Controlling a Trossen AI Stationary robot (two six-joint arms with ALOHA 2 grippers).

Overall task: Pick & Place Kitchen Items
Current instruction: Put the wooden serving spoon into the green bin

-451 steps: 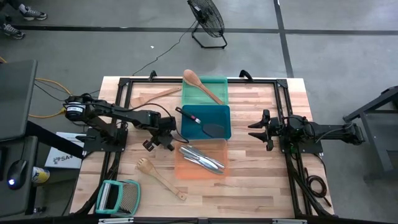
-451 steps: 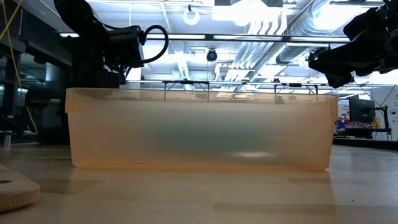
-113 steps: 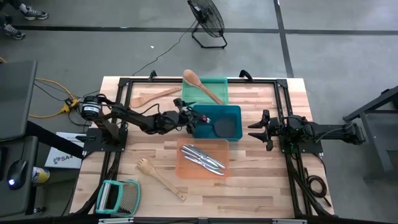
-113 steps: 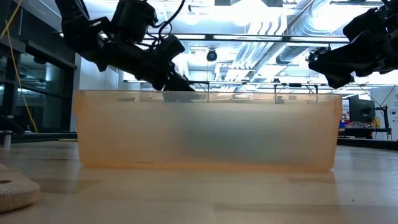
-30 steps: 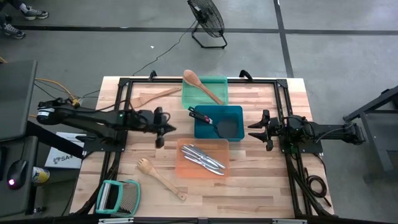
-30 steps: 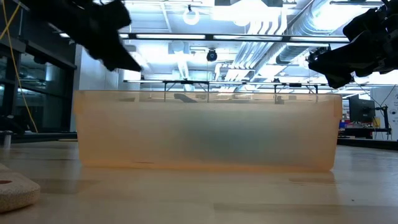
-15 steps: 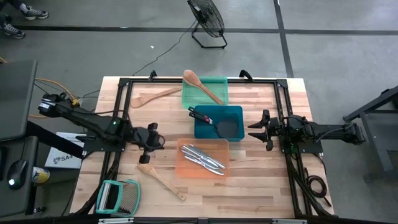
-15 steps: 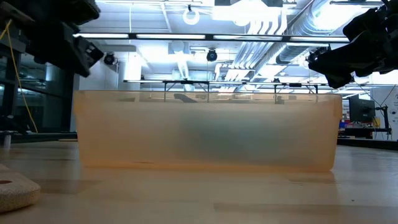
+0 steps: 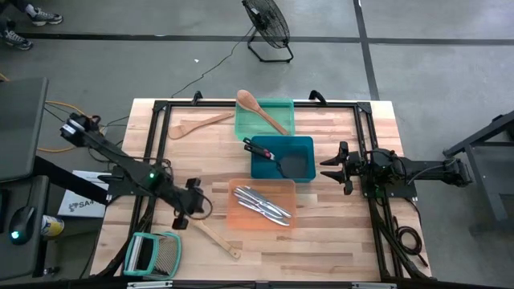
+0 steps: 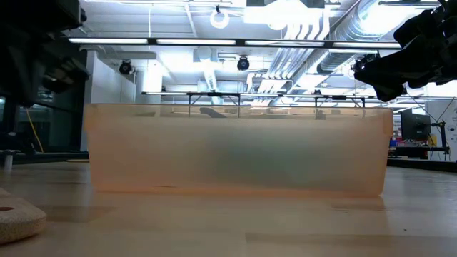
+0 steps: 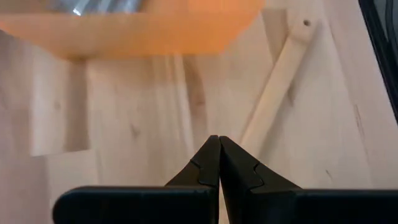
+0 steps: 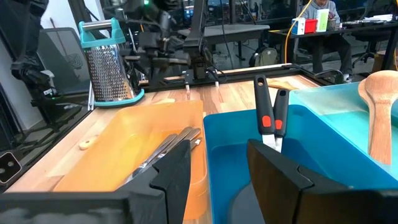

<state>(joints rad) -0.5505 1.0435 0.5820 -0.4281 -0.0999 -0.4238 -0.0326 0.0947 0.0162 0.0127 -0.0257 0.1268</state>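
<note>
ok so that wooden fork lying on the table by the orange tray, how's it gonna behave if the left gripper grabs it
The wooden fork looks like a rigid one-piece utensil, so probably stiff and light. It lies flat on bare boards, so shut fingers may struggle to get under it. Its long thin handle would likely pivot or swing if gripped near one end.

Three trays sit mid-table (image 9: 337, 233): the far tray (image 9: 277, 122) at twelve o'clock holds a spoon (image 9: 259, 108), the middle tray (image 9: 301, 148) a spatula (image 9: 269, 156), the near tray (image 9: 241, 218) at six o'clock the knives (image 9: 261, 204). At eight o'clock lies a fork (image 9: 213, 236); a grater (image 9: 151, 254) stands beyond it.
</note>
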